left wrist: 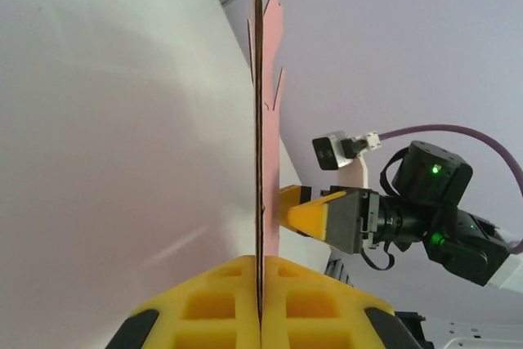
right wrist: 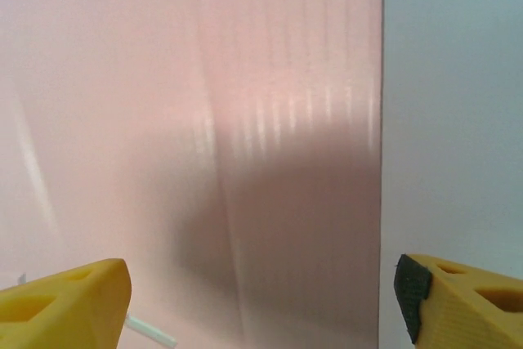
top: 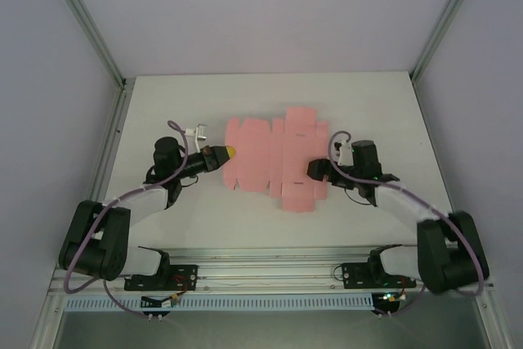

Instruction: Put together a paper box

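Pink paper box sheet, unfolded | left fingers pinched on its edge | right fingers spread wide over it

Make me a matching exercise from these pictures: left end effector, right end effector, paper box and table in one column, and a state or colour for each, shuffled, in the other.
1. left end effector
2. right end effector
3. paper box
4. table

A. white
B. open, at the card's right side
C. pink, unfolded
D. shut on the card's left edge

Pairs: 1-D, 2-B, 3-C, 4-A
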### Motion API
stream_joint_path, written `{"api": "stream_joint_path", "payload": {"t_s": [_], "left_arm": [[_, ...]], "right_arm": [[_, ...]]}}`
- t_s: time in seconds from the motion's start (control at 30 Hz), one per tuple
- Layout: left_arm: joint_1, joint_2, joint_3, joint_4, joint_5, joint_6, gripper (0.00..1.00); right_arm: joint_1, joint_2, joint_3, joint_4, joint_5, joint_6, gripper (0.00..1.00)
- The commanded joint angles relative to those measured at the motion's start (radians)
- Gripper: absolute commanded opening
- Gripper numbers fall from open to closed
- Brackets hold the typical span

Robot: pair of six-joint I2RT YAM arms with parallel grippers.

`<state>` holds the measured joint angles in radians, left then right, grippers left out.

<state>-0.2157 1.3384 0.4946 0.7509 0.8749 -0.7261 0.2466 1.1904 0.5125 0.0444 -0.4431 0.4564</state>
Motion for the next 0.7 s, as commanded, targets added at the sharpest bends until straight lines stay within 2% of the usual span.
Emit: {"api": "stream_joint_path", "payload": {"t_s": [0.0, 0.13, 0.27, 0.37, 0.43, 0.53, 0.67], "left_arm": [[-0.006, -0.057, 0.002, 0.062, 0.032, -0.023, 0.0], [-0.006, -0.125, 0.0, -0.032, 0.004, 0.025, 0.0], [-0.006, -0.191, -0.02, -0.047, -0.01, 0.033, 0.0], [-0.006, -0.233, -0.021, -0.105, -0.048, 0.053, 0.0], [-0.006, -0.256, -0.017, -0.161, -0.079, 0.079, 0.0], [-0.007, -0.281, -0.035, -0.163, -0.121, 0.069, 0.0], [-0.005, -0.298, -0.059, -0.154, -0.139, 0.065, 0.0]], "right_arm": [[-0.008, -0.147, -0.028, 0.036, -0.097, -0.053, 0.83], [-0.023, -0.34, -0.025, -0.043, -0.117, -0.058, 0.82], [-0.029, -0.464, -0.017, -0.076, -0.169, -0.061, 0.77], [-0.032, -0.482, -0.007, -0.053, -0.237, -0.045, 0.65], [-0.031, -0.47, 0.017, -0.052, -0.261, -0.035, 0.5], [-0.032, -0.455, 0.048, -0.058, -0.278, -0.049, 0.33], [-0.032, -0.43, 0.085, -0.085, -0.286, -0.086, 0.16]]}}
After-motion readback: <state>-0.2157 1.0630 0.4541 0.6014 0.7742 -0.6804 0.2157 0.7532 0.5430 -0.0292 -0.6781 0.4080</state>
